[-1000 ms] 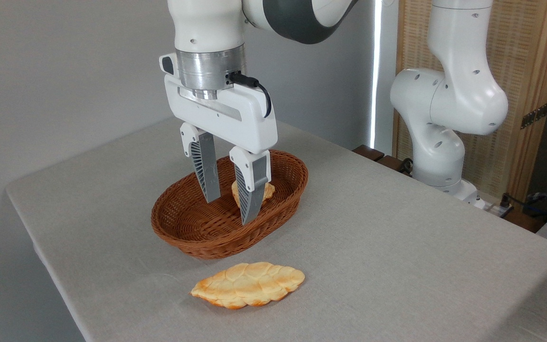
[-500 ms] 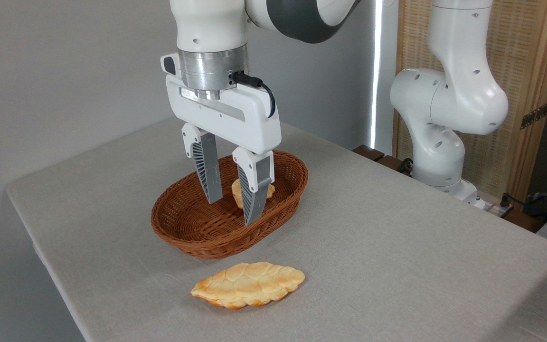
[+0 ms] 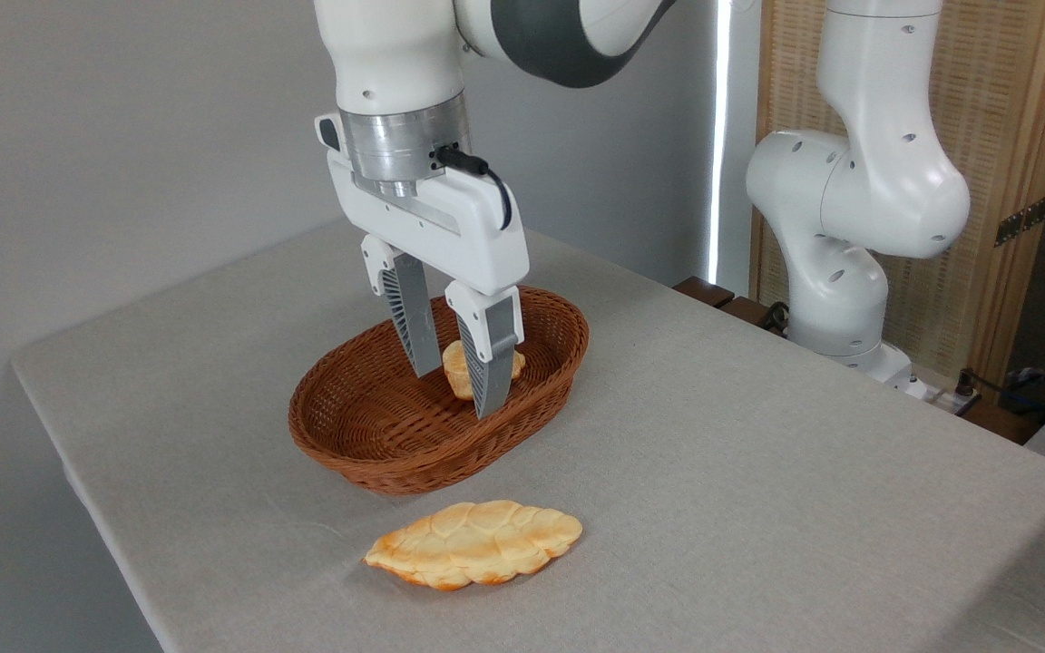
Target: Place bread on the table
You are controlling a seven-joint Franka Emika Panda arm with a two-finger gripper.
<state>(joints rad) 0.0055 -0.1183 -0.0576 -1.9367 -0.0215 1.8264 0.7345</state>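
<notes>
Two fingers of the gripper (image 3: 459,394) stand open, not yet astride the bread (image 3: 461,365) in the basket (image 3: 368,444); light, soft, crushable, so pinch its sides gently.

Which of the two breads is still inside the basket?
The small round golden-tan bun, sitting in the brown oval wicker basket below the tool's fingers. The long flat braided loaf lies outside on the grey cloth table.

pincer (image 3: 459,392) still open, shifted right — not yet bracketing bread (image 3: 461,366)
</notes>
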